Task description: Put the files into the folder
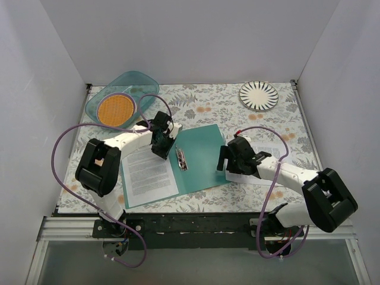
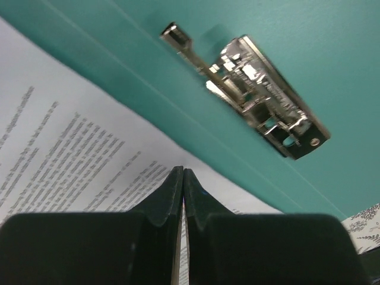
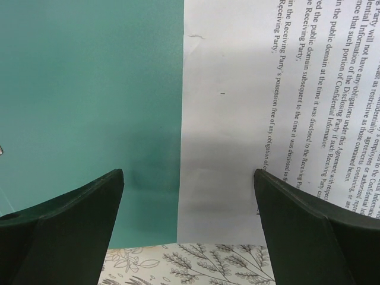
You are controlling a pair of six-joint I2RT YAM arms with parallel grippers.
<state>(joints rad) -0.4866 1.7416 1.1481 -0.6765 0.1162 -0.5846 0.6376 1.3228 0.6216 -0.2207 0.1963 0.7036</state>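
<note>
From above, a worktop [image 1: 237,110] in flowered cloth sits between plain white walls [image 1: 190,41]. It carries one open teal folder [image 1: 202,157] with one metal clip [image 1: 180,159] and two printed files, one file [image 1: 148,175] below the shut left fingers [image 1: 160,151] and one file [image 1: 270,146] under the wide-open right fingers [image 1: 222,159], with one teal bowl [image 1: 122,101] and one striped plate [image 1: 259,95] beyond them. At the left wrist, the left fingers [image 2: 169,196] press together over a file [image 2: 71,154], the folder [image 2: 148,59] and clip [image 2: 255,98] just ahead of their tips; whether they pinch paper I cannot tell. At the right wrist, the right fingers [image 3: 77,225] stand far apart, holding nothing, with the folder [image 3: 89,89] edge meeting a file [image 3: 237,119] between them.
</note>
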